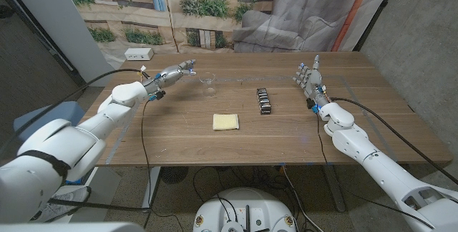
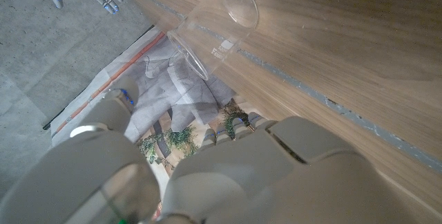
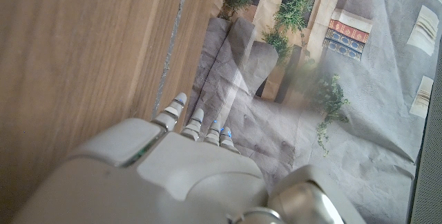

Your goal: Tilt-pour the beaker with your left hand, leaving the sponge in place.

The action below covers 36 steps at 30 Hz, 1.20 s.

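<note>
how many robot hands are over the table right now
2. The left robot hand reaches toward the beaker at the table's far left; the right robot hand is held level near the far right, fingers apart.

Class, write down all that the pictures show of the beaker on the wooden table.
The beaker is a small, clear vessel, glass or clear plastic by its look, with a round rim and faint printed markings on its wall. It looks empty. It stands on the wooden table toward the far side, beyond the yellow sponge. The left hand reaches toward it from the side, fingertips close by; whether they touch it cannot be told. In the left wrist view the beaker shows apart from the hand.
</note>
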### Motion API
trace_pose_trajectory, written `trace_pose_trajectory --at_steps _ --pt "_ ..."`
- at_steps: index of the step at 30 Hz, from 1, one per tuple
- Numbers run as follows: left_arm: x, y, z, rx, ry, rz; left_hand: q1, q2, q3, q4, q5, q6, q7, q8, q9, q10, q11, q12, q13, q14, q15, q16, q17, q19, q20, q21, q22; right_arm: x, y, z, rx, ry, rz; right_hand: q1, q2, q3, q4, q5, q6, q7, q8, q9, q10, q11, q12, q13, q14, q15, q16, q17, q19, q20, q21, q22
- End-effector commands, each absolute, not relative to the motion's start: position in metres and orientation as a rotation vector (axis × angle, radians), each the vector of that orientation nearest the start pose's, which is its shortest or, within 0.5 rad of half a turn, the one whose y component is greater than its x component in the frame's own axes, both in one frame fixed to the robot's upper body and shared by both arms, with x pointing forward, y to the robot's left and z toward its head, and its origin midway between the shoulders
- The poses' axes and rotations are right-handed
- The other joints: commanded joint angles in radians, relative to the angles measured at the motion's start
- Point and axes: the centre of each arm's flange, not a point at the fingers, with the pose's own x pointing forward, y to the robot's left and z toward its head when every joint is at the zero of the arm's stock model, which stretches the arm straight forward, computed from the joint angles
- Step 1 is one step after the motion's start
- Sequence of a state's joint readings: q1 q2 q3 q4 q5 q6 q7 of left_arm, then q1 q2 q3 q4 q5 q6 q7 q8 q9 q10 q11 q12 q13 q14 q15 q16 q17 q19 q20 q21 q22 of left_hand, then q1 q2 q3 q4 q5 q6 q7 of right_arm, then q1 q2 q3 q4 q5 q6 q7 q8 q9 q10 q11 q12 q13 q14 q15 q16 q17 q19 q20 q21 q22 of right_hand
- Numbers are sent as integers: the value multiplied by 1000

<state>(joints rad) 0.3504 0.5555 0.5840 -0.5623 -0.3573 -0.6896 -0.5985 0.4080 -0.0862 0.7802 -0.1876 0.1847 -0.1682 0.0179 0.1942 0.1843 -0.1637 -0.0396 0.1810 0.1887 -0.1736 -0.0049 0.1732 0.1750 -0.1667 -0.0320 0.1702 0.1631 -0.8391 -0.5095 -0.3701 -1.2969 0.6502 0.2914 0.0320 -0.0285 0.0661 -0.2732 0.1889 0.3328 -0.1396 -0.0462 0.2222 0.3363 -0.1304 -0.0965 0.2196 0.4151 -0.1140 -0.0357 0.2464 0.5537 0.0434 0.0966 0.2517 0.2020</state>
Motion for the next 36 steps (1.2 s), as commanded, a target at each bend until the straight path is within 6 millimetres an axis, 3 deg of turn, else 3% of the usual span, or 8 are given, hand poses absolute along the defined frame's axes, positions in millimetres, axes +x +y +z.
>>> trace_pose_trajectory --at_steps 1,13,29,36 --pt "692 359 28 724 -540 -490 14 -3 11 -1 -1 -28 0 -3 3 -12 -1 2 6 -71 5 -2 1 -123 -21 0 3 653 -291 -27 42 -594 207 7 86 -7 0 6 -7 -2 6 2 -6 0 6 5 -4 -19 3 1 -1 9 7 4" --pt "698 360 21 725 -512 -454 27 -15 11 0 -4 -2 -6 15 3 12 -11 17 6 -49 -4 10 1 -132 -11 3 3 653 -291 -28 42 -594 207 7 86 -7 0 6 -7 -2 5 2 -6 0 6 5 -4 -18 3 2 0 9 7 4" --pt "700 338 15 781 -510 -508 35 -25 10 0 -7 -10 -8 16 3 3 -15 15 7 -58 -7 8 1 -142 2 4 4 653 -291 -28 42 -594 207 7 86 -7 0 6 -9 -1 5 2 -6 0 6 5 -5 -19 3 1 0 9 7 4" --pt "702 330 17 814 -519 -500 45 -35 9 0 -9 9 -9 28 4 35 -28 29 9 -28 -21 18 1 -126 9 14 4 653 -291 -27 42 -594 207 7 86 -7 0 6 -7 -1 6 2 -6 0 6 5 -5 -19 3 2 1 9 7 4"
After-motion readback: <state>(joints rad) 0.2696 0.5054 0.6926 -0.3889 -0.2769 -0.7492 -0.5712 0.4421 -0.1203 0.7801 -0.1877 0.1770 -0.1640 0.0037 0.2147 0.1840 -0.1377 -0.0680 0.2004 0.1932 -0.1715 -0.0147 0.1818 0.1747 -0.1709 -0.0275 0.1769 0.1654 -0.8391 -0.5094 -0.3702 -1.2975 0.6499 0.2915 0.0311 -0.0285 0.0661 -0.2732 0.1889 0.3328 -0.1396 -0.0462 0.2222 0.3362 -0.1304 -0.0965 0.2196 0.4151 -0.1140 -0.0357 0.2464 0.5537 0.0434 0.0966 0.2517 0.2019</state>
